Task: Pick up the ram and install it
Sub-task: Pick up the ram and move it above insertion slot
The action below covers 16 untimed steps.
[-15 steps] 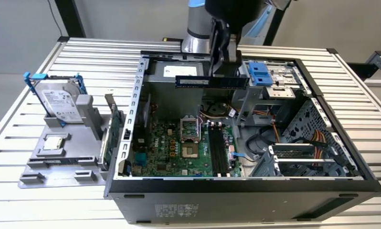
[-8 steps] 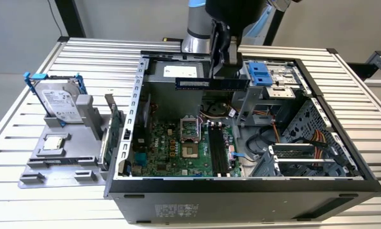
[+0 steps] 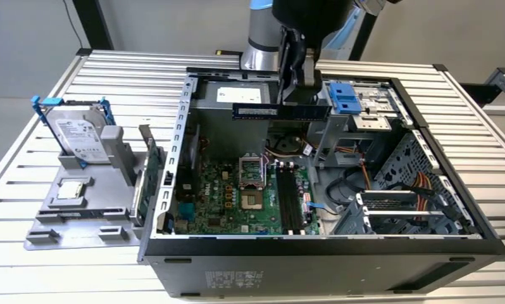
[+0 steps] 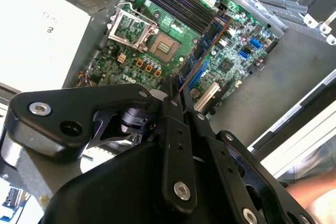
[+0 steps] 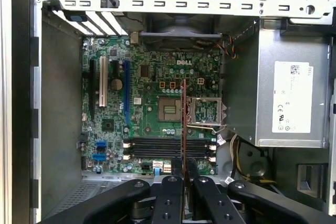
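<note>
I see the ram (image 3: 257, 111), a long, thin blue stick with small dark chips on it. It hangs in the air above the motherboard (image 3: 227, 202), well apart from it. It lies level on its thin edge, pinched near its middle by my end effector (image 3: 303, 102).

We find a white brand mark (image 5: 184, 62) on the green motherboard (image 5: 152, 90), and a printed white sticker (image 5: 292, 97) on the neighbouring grey metal box (image 5: 247, 93).
</note>
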### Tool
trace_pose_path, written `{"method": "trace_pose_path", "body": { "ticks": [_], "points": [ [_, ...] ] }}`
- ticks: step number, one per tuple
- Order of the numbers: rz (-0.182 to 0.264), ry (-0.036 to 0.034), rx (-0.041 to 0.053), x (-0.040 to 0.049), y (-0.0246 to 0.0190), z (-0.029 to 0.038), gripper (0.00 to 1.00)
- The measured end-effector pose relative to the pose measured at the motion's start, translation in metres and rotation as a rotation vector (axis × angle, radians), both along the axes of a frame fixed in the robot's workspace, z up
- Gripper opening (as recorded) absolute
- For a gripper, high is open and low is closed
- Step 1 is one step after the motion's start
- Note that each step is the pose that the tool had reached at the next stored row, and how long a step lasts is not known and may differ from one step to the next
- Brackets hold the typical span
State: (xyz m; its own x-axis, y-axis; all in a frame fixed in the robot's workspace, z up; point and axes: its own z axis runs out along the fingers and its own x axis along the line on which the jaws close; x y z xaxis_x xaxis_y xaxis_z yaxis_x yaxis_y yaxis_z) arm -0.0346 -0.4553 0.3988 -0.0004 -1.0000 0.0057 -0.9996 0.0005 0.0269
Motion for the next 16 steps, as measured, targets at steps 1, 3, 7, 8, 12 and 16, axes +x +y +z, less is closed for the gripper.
{"method": "trace_pose_path", "body": {
  "ticks": [1, 3, 7, 8, 12, 16],
  "points": [
    [0.0, 0.0, -0.0001, 0.0, 0.0, 0.0, 0.0],
    [0.0, 0.0, -0.0001, 0.0, -0.0001, 0.0, 0.0],
    [-0.007, 0.0002, -0.0001, 0.0013, -0.0002, 0.0, 0.0],
    [-0.013, 0.0002, -0.0001, 0.0015, -0.0002, 0.0, 0.0],
    [-0.049, 0.0002, -0.0001, 0.0017, -0.0002, -0.0002, 0.0],
    [-0.088, 0.0002, -0.0001, 0.002, -0.0002, -0.0004, 0.0]
  ]
}}
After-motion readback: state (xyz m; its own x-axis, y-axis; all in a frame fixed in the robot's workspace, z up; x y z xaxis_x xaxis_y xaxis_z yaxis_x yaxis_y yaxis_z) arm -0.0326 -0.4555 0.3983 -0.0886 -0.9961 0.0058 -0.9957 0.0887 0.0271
